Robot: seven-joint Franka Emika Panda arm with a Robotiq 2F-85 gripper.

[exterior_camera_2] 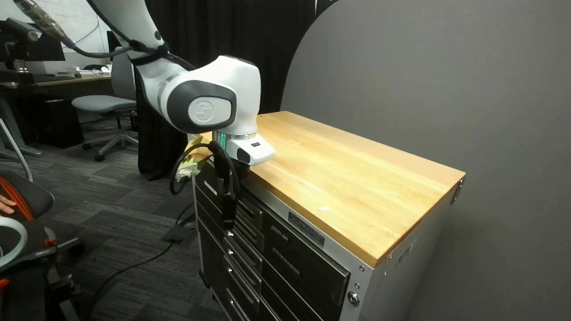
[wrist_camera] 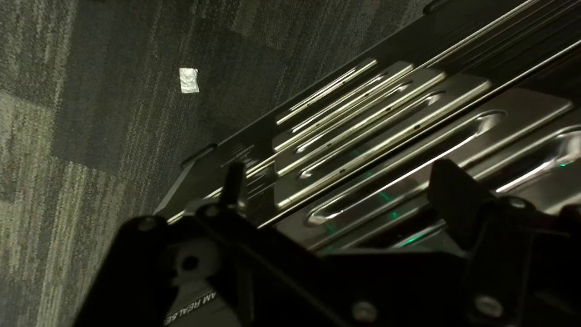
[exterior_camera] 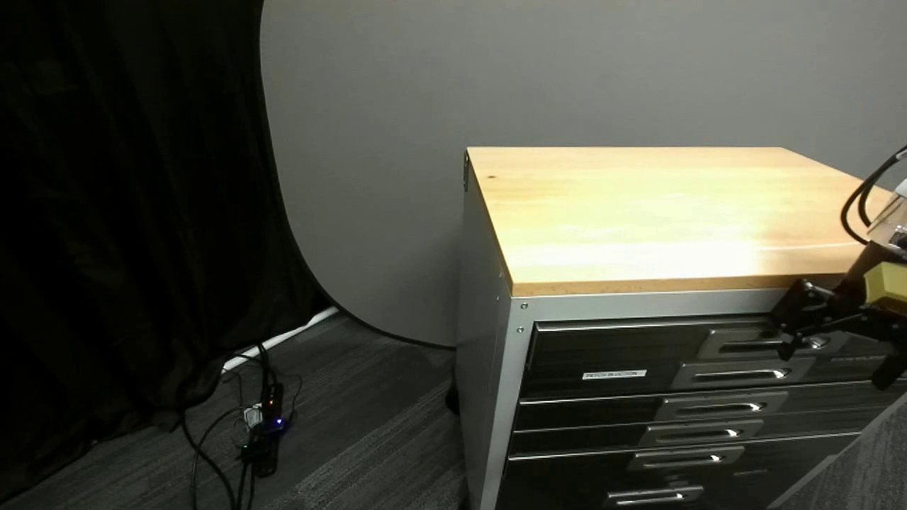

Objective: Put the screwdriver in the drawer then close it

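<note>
The drawer [exterior_camera: 616, 341] is the uppermost of the cabinet's stack, with a dark front and a silver bar handle. It looks shut, its front flush with the cabinet; it also shows in an exterior view [exterior_camera_2: 305, 248]. My gripper [exterior_camera: 835, 360] hangs in front of the upper drawer handles, below the wooden top's front edge, pointing down. It also shows in an exterior view [exterior_camera_2: 229, 218]. In the wrist view my gripper [wrist_camera: 340, 175] has its fingers wide apart with nothing between them. I cannot tell whether a finger touches a handle. The screwdriver is out of view or hidden.
The wooden cabinet top [exterior_camera: 659, 205] is just behind the gripper. Lower drawers [exterior_camera: 588, 414] with bar handles stack beneath. A yellow piece [exterior_camera: 887, 285] sits on the wrist. A grey backdrop [exterior_camera: 397, 177] stands behind. Cables [exterior_camera: 262, 425] and a white scrap [wrist_camera: 189, 80] lie on the floor.
</note>
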